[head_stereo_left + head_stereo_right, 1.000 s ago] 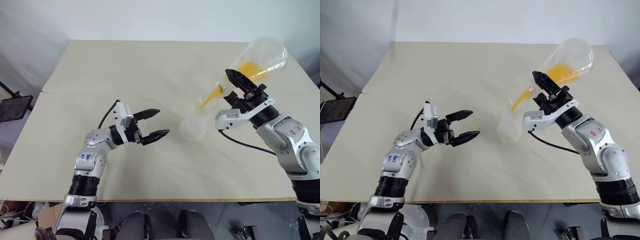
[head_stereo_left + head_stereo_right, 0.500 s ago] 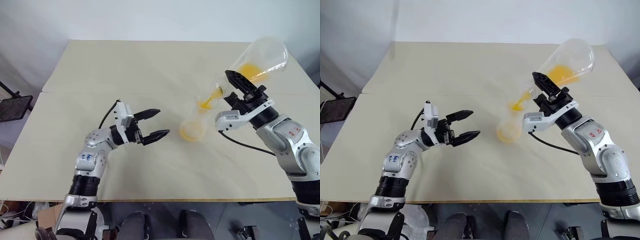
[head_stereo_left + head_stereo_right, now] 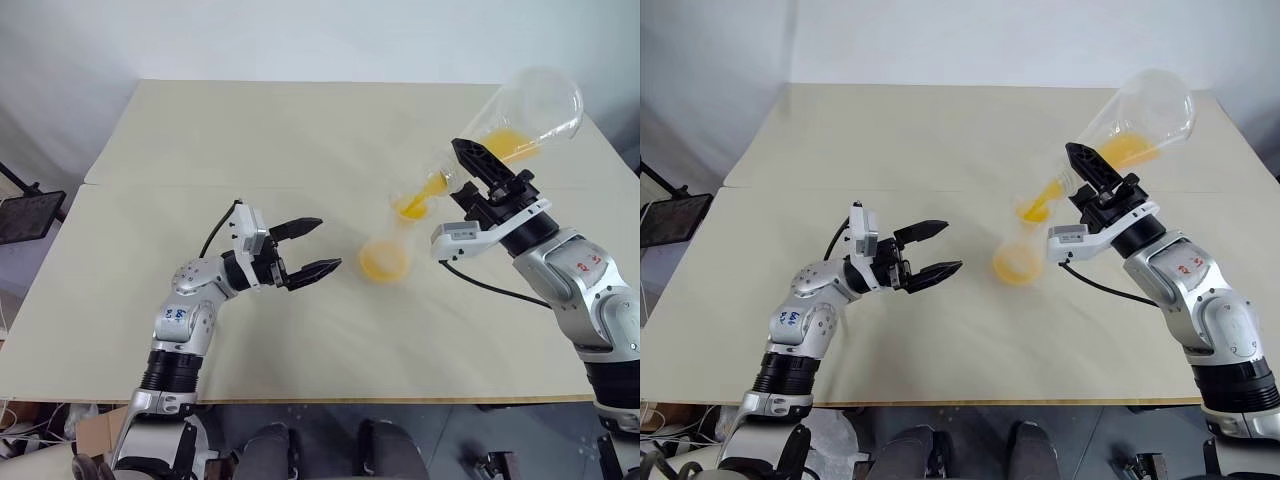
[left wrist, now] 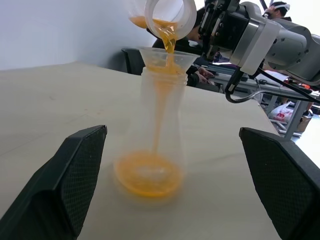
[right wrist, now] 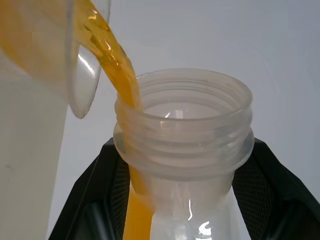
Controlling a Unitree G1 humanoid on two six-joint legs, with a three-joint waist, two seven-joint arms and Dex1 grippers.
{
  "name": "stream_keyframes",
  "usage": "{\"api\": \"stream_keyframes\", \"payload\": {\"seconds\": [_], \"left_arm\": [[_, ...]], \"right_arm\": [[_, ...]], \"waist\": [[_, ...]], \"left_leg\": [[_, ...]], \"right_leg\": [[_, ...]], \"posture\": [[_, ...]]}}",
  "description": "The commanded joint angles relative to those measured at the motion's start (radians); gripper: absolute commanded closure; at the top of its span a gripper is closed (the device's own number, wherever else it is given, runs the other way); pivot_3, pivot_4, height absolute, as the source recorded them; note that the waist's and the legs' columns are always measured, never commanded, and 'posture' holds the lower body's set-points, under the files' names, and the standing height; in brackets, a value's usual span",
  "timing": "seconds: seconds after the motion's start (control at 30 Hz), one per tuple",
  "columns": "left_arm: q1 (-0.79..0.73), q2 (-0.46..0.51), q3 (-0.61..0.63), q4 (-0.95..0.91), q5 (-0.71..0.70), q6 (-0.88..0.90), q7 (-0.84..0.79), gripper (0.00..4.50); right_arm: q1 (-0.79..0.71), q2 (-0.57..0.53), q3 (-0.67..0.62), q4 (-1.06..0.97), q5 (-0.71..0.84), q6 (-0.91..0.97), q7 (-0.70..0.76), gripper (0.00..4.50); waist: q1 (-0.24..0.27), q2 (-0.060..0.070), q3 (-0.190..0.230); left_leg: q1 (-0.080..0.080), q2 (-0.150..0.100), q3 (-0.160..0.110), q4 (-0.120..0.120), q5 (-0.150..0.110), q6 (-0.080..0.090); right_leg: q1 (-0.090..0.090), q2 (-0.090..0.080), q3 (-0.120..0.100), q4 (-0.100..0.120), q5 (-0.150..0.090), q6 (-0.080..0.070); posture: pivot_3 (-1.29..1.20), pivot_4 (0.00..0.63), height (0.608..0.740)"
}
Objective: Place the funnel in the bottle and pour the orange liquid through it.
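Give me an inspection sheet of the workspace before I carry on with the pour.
Surface: beige table, dry where visible.
Job's things: funnel seated in the bottle neck; the bottle stands upright on the table; orange liquid pooled in its base, a stream falling from the tilted flask into the funnel.
Clutter: nothing seen.
Grippers: right gripper shut on the flask neck; left gripper open, empty, beside the bottle, apart from it.
Cables: black cable hanging under the right wrist, near the table; another looped at the left wrist.
Surroundings: pale wall behind.

Beige table (image 3: 200,150) w/ frosted bottle (image 3: 384,255) standing on it
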Motion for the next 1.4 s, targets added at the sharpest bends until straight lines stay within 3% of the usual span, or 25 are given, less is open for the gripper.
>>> {"api": "stream_keyframes", "payload": {"seconds": [0.03,1.4], "left_arm": [[0.010,-0.002,0.000,-0.044,-0.016,-0.009,0.004,0.00],[0.022,-0.046,0.000,-0.053,-0.017,-0.030,0.024,0.00]], "right_arm": [[-0.014,-0.019,-0.025,-0.044,0.001,0.001,-0.026,2.08],[0.005,-0.048,-0.026,-0.047,-0.041,-0.023,-0.054,2.08]], "waist": [[0.000,0.000,0.000],[0.000,0.000,0.000]], "left_leg": [[0.000,0.000,0.000,0.000,0.000,0.000],[0.000,0.000,0.000,0.000,0.000,0.000]], "right_leg": [[0.000,0.000,0.000,0.000,0.000,0.000],[0.000,0.000,0.000,0.000,0.000,0.000]], "posture": [[0.00,0.150,0.740],[0.00,0.150,0.740]]}}
